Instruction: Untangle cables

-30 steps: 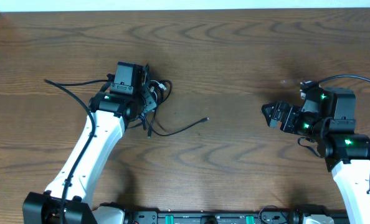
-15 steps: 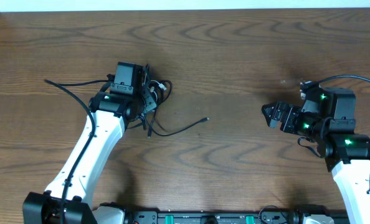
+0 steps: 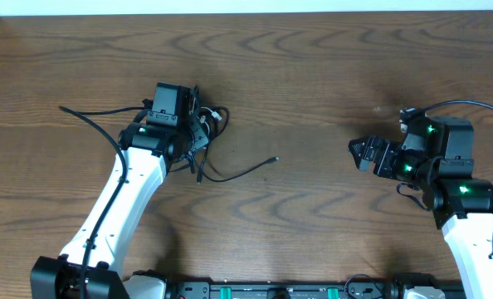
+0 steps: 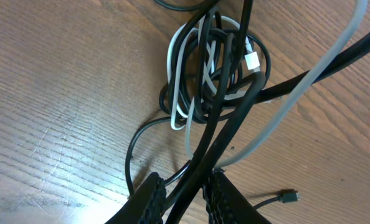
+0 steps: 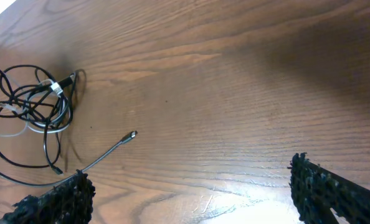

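Note:
The cables (image 3: 207,121) lie in a tangled knot of thin black cords and one white cord (image 4: 177,93) with a white plug (image 4: 252,60). My left gripper (image 3: 195,139) is directly over the knot. In the left wrist view my left gripper (image 4: 184,182) is partly open around black cords that run up from the knot between its jaws. One black cord trails right along the table to a small plug (image 3: 273,159). My right gripper (image 3: 359,153) hovers far to the right, open and empty (image 5: 191,193). The knot (image 5: 35,106) shows at the left of the right wrist view.
A thicker black arm cable (image 3: 85,116) loops off left of the left arm. The wooden table (image 3: 313,83) ends at a pale edge along the top (image 3: 246,7). A loose plug end (image 4: 288,196) lies just right of the left jaws.

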